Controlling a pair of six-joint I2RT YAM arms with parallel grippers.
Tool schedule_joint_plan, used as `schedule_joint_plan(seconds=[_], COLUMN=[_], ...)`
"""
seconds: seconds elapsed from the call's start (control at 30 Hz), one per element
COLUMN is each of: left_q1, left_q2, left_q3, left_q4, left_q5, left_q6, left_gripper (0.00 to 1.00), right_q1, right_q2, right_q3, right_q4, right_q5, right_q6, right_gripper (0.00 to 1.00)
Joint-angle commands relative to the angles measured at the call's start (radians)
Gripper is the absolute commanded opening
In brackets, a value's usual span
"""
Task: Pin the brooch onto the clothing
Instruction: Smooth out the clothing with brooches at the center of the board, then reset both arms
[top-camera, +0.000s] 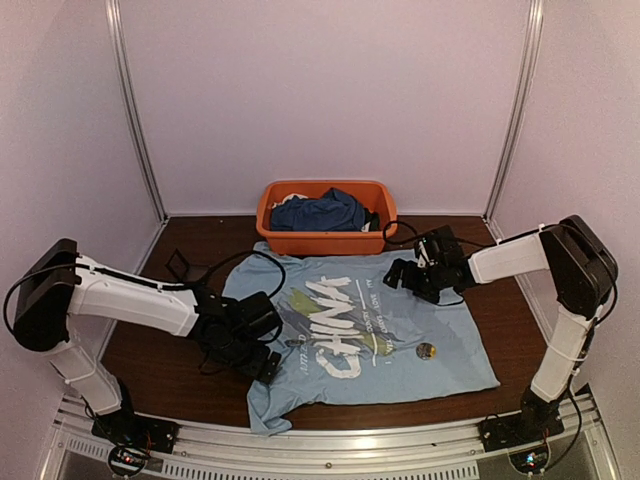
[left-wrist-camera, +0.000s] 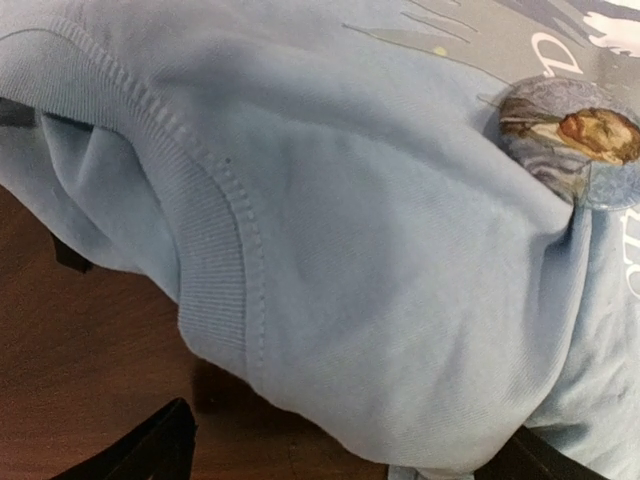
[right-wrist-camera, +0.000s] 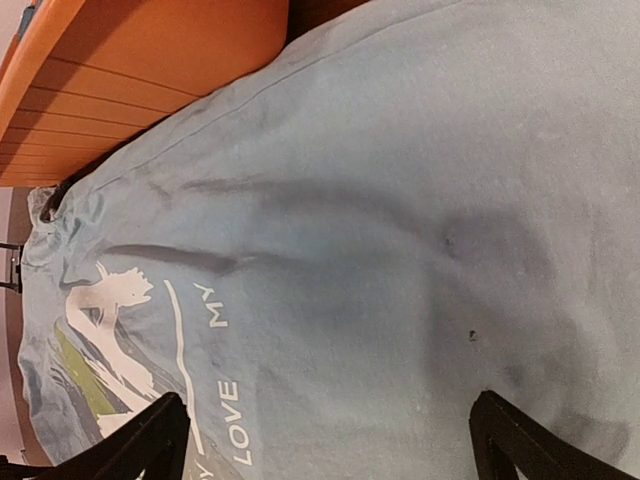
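The clothing (top-camera: 400, 320), a light blue T-shirt with a "CHINA" print, lies flat on the brown table. A small round disc (top-camera: 425, 350) rests on its lower right. In the left wrist view a round brooch (left-wrist-camera: 575, 140) with a painted portrait sits on the shirt (left-wrist-camera: 350, 250) beside the print. My left gripper (top-camera: 262, 355) is low over the shirt's left edge. Its jaws (left-wrist-camera: 350, 470) are open, with a bulge of ribbed fabric between the fingers (left-wrist-camera: 140, 450). My right gripper (top-camera: 425, 275) hovers open (right-wrist-camera: 335, 450) over the shirt's upper right (right-wrist-camera: 400, 200), with nothing held.
An orange basin (top-camera: 270, 205) stands at the back, touching the shirt's top edge, and holds a dark blue garment (top-camera: 320, 212). The basin's wall (right-wrist-camera: 150, 70) shows in the right wrist view. Black cables (top-camera: 190, 268) run along my left arm. Pale walls enclose the table.
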Motion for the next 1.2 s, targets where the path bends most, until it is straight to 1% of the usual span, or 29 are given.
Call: schedule_joint_plan(seconds=[0.0,0.23,0.4,0.53,0.63,0.73,0.87,1.0,1.17], left_q1=[0.024,0.053,0.060,0.060,0.059,0.059,0.060,0.071,0.103], left_q2=[0.035,-0.044,-0.120,-0.161,-0.226,-0.342,-0.461,-0.503,-0.514], left_q3=[-0.105,-0.145,-0.173,-0.125,-0.054,0.003,0.079,0.154,0.195], left_q4=[-0.084,-0.106,-0.114,-0.151,-0.181,-0.191,-0.180,-0.154,-0.104], left_q5=[0.017,0.041,0.063,0.031,-0.009,-0.075,-0.229,-0.344,-0.362], left_q6=[0.009,0.014,-0.015,-0.017,-0.005,0.007,0.055,0.138,0.225], left_gripper=[0.98,0.98,0.98,0.98,0.98,0.98,0.98,0.97,0.98], right_q1=[-0.013,-0.032,-0.032,-0.027,-0.018,-0.010,0.006,0.021,0.026], right_q2=[0.025,0.045,0.022,-0.039,-0.137,-0.236,-0.389,-0.546,-0.791], right_q3=[0.003,0.027,0.035,0.049,0.050,0.049,0.019,-0.008,-0.062], right_q4=[-0.065,-0.072,-0.065,-0.061,-0.076,-0.123,-0.211,-0.331,-0.461], right_q5=[0.055,0.036,-0.006,-0.060,-0.101,-0.102,-0.052,0.010,0.069], right_q6=[-0.002,0.007,0.011,-0.015,-0.044,-0.084,-0.153,-0.244,-0.321], right_gripper=[1.00,1.00,1.00,1.00,1.00,1.00,1.00,1.00,1.00])
